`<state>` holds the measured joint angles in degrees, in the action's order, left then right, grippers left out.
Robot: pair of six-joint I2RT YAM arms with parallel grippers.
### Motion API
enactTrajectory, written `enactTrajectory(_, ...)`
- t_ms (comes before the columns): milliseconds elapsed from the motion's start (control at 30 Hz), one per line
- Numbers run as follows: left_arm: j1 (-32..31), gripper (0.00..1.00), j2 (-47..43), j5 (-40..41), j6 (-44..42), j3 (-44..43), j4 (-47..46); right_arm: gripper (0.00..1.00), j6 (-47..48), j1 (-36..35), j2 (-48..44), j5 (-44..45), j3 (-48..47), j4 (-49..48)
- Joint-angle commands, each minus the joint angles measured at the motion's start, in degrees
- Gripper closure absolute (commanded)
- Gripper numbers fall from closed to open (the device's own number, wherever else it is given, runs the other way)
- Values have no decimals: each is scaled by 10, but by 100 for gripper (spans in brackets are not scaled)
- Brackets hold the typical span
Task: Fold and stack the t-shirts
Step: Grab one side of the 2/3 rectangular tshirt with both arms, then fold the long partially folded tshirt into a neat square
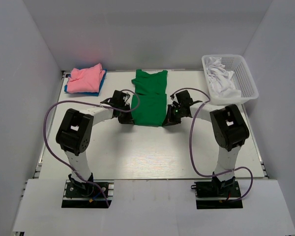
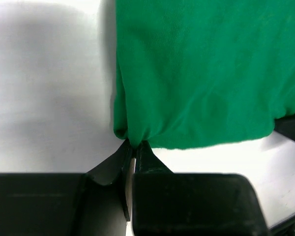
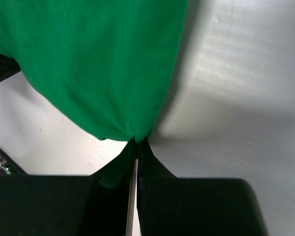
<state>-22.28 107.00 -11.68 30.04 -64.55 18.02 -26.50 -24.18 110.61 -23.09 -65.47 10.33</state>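
Note:
The bright green t-shirt [image 1: 149, 101] lies lengthwise at the table's middle back, its sides folded in. My left gripper [image 1: 127, 117] is shut on its near left corner; the pinch shows in the left wrist view [image 2: 134, 144] under the green cloth [image 2: 196, 73]. My right gripper [image 1: 169, 118] is shut on the near right corner, seen in the right wrist view [image 3: 136, 141] with the green cloth [image 3: 88, 59] above it. A folded pink t-shirt [image 1: 86, 78] lies on a blue one [image 1: 99, 87] at the back left. White shirts [image 1: 221, 78] lie in the basket.
A white plastic mesh basket [image 1: 246, 78] stands at the back right corner. Purple cables loop from both arms over the near half of the white table [image 1: 147, 152]. Grey walls close in the back and sides.

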Motion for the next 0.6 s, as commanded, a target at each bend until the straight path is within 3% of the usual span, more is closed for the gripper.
enactTrajectory(0, -10, 100, -66, -3, 11, 18, 65, 100, 26, -4, -74, 2, 27, 63)
enactTrajectory(67, -15, 100, -101, -29, 19, 40, 94, 100, 38, -9, -107, -8, 54, 78)
enactTrajectory(167, -22, 100, -191, -94, 30, 81, 149, 100, 50, -10, -236, -32, 101, 174)
enactTrajectory(367, -29, 100, -332, -145, 15, 32, 269, 100, 44, -10, -366, -61, 97, 304)
enactTrajectory(567, -29, 100, -325, -177, -9, -43, 283, 100, 12, -7, -423, -73, 51, 305)
